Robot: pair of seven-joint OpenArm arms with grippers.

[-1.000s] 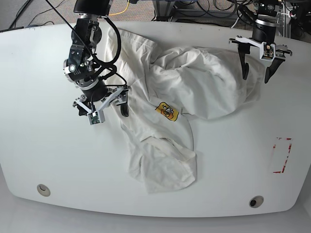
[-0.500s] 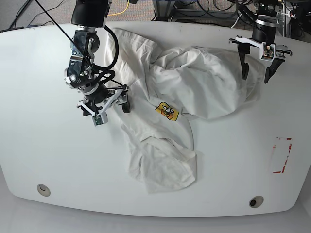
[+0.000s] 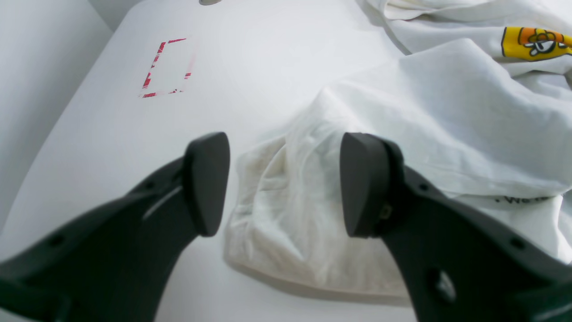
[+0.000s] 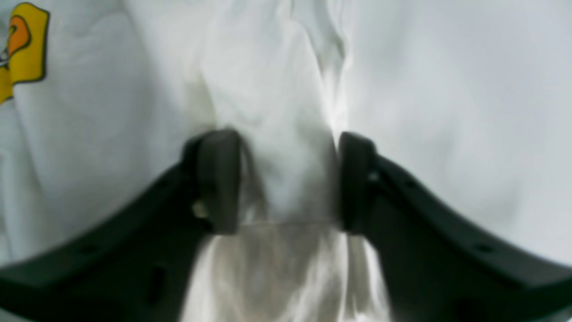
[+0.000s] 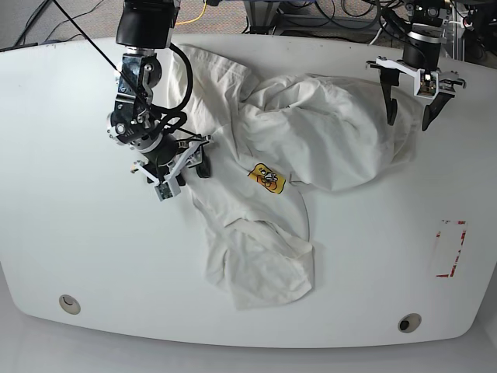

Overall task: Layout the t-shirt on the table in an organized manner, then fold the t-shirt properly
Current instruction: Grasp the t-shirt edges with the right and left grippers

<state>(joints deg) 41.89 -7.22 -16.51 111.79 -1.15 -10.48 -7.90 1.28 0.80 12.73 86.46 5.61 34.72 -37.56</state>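
Clearly soft and limp, the t-shirt [image 5: 287,155] lies crumpled on the worktop [image 5: 78,249]. A ridge of it sits between the right tool's [image 4: 280,179] parted jaws, not yet pinched; the left tool [image 3: 283,183] hangs released above a sleeve. Hems offer the surest hold.

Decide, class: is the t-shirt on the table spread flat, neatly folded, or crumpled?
Crumpled. The t-shirt lies bunched and wrinkled on the table, with layers overlapping beside its yellow logo and one end trailing toward the near edge.
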